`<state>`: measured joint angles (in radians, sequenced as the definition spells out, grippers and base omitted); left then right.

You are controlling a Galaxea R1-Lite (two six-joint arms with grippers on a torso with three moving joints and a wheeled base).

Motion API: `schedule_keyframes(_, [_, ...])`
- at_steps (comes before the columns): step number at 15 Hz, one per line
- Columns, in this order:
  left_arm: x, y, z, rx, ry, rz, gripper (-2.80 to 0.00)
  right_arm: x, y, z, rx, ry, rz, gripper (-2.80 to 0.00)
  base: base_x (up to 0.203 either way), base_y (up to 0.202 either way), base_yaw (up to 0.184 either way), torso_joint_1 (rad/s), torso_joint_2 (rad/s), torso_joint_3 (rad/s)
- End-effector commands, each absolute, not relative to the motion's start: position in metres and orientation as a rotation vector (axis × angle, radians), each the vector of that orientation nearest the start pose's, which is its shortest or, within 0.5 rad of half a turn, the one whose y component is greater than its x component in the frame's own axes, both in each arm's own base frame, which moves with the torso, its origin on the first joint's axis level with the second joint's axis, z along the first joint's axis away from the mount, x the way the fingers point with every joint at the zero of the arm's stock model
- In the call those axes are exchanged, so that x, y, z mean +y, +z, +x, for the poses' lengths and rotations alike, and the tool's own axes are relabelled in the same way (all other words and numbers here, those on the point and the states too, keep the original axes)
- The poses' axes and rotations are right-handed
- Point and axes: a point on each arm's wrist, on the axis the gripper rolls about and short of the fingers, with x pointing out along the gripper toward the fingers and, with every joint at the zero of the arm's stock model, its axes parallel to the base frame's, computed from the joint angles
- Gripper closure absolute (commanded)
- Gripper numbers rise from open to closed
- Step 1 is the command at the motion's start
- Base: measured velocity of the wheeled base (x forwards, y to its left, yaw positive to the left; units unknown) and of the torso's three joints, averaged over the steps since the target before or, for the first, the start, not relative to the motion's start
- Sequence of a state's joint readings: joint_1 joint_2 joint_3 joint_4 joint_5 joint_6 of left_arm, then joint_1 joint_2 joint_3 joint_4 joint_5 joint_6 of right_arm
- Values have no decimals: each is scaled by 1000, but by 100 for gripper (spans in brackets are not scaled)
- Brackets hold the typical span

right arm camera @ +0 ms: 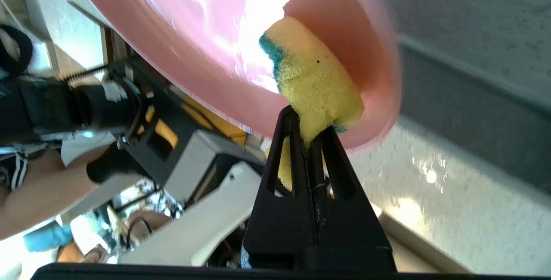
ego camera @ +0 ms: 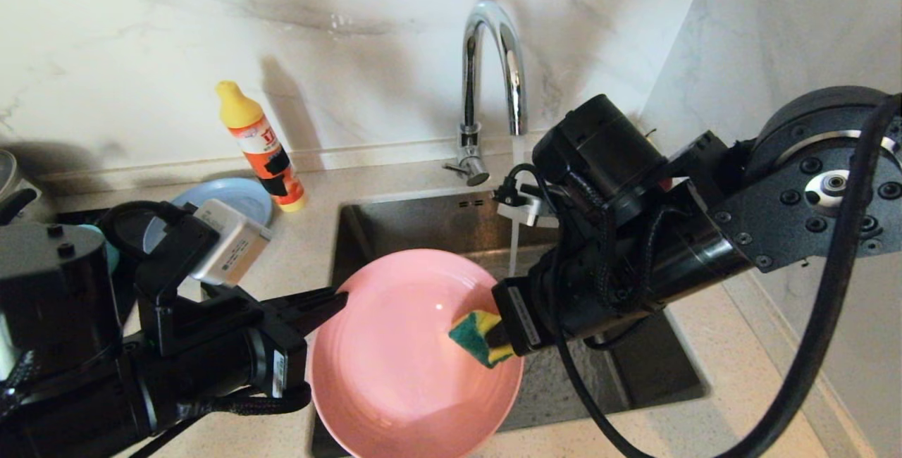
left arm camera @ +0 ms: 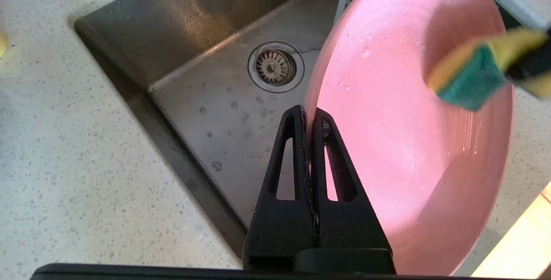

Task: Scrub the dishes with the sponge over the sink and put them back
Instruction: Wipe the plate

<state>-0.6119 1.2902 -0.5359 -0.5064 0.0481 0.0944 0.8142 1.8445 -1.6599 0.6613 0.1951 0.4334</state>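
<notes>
I am looking down at a pale speckled tabletop [ego camera: 705, 331] set against a white marbled wall, with a second marbled wall closing in the corner on my right. The steel sink [ego camera: 423, 225] is sunk into this tabletop, its round drain [left arm camera: 275, 66] showing in the left wrist view, and a thin stream of water runs from the chrome tap [ego camera: 493, 70] behind it. To the left of the sink, by the wall, stands a yellow-capped orange bottle [ego camera: 261, 148], and just beside it a blue plate [ego camera: 232, 197] lies on the tabletop. My left gripper [left arm camera: 309, 116] comes in from the left with its fingers clamped on the rim of the pink plate [ego camera: 402, 352], one finger on each face, holding it tilted over the front part of the sink with its hollow side turned up and towards the right arm. My right gripper [right arm camera: 310, 131] reaches in from the right, its fingers pinched tight on the sponge [ego camera: 483, 335]. The sponge sticks out past the fingertips and presses against the inside of the pink plate near its right edge, green scouring face to the dish, yellow side towards the right wrist camera.
</notes>
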Motion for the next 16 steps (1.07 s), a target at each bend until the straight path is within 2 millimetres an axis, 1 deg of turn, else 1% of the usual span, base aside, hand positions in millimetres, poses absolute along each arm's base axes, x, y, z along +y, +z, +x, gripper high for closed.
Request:
schedule_keyframes(1, [-112, 199, 161, 209, -571, 173, 0, 246, 253, 219, 1035, 751, 97, 0, 0, 0, 0, 0, 0, 0])
schedule_keyframes(3, [-112, 198, 162, 213, -571, 170, 0, 261, 243, 212, 1068, 781, 62, 0, 0, 0, 0, 0, 0, 0])
schedule_keyframes(5, [-113, 197, 163, 220, -570, 160, 0, 278, 235, 209, 1071, 813, 42, 0, 0, 0, 0, 0, 0, 0])
schedule_keyframes(6, [-113, 197, 163, 222, -569, 160, 0, 286, 234, 208, 1050, 835, 46, 0, 0, 0, 0, 0, 0, 0])
schedule_keyframes(9, [-114, 196, 165, 228, -569, 160, 0, 302, 231, 203, 1030, 876, 37, 0, 0, 0, 0, 0, 0, 0])
schedule_keyframes(14, [-114, 193, 163, 235, -571, 164, 0, 327, 242, 207, 965, 930, 57, 0, 0, 0, 0, 0, 0, 0])
schedule_keyframes(16, [-113, 194, 162, 233, -571, 162, 0, 330, 250, 210, 934, 940, 74, 0, 0, 0, 0, 0, 0, 0])
